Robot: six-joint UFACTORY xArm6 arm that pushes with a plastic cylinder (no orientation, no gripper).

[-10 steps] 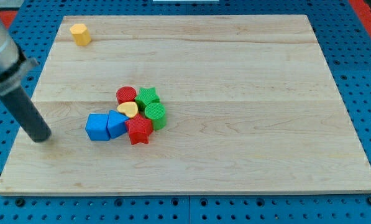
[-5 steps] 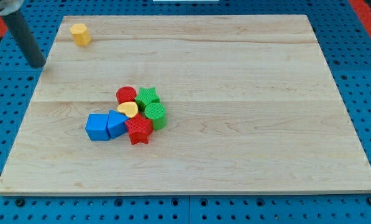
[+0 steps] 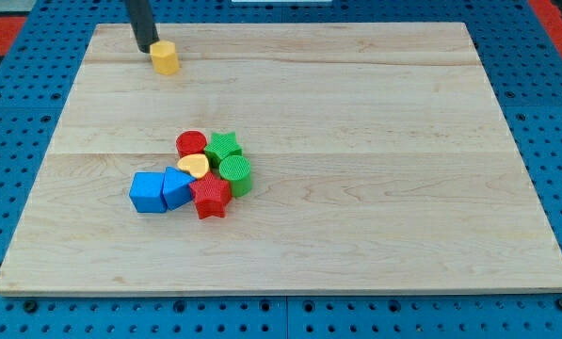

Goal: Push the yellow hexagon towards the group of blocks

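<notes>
Risk noted at upper left of frame: my tip (image 3: 147, 47) touches the yellow hexagon (image 3: 166, 57) on its upper-left side; an off-centre push could let it slip past. No pincer fitted, only a rod. Hexagon is small, upright, intact, well apart from the block group (image 3: 194, 175) at centre-left.

We see my tip (image 3: 148, 47) touching the yellow hexagon (image 3: 166, 57) on its upper-left side near the board's (image 3: 403, 141) top, well apart from the clustered blocks (image 3: 198, 175) at centre-left.
</notes>
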